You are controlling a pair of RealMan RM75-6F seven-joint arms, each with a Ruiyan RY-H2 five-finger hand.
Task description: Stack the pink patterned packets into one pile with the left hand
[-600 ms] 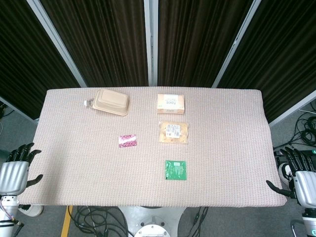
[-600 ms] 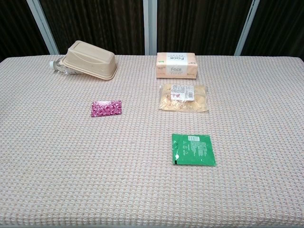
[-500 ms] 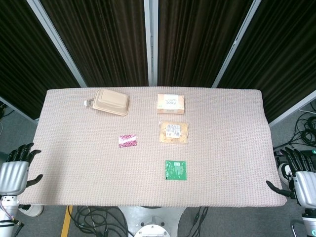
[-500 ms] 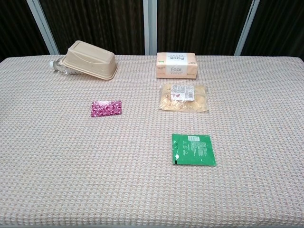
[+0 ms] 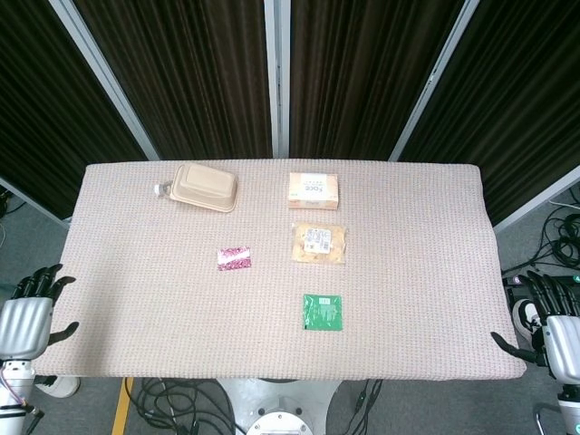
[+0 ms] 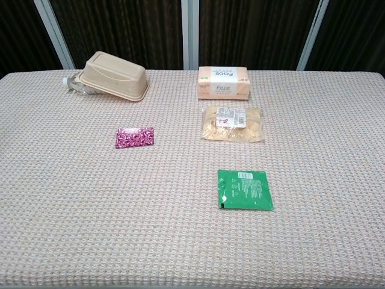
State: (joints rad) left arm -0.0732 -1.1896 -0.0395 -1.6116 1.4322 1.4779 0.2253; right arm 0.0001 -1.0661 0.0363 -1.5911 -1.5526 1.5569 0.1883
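Observation:
One pink patterned packet (image 5: 234, 258) (image 6: 135, 136) lies flat on the table, left of centre; whether it is a single packet or a pile I cannot tell. My left hand (image 5: 29, 317) hangs off the table's left front corner, fingers apart, holding nothing. My right hand (image 5: 548, 328) hangs off the right front corner, fingers apart and empty too. Both hands are far from the packet and show only in the head view.
A tan lidded container (image 5: 206, 187) with a bottle partly under it sits at the back left. A peach tissue box (image 5: 313, 190) stands at the back centre, a clear snack bag (image 5: 318, 243) in front of it, and a green packet (image 5: 323, 311) nearer the front. Cables lie on the floor.
Both hands have stayed where they were beside the table. Nothing on the table has moved.

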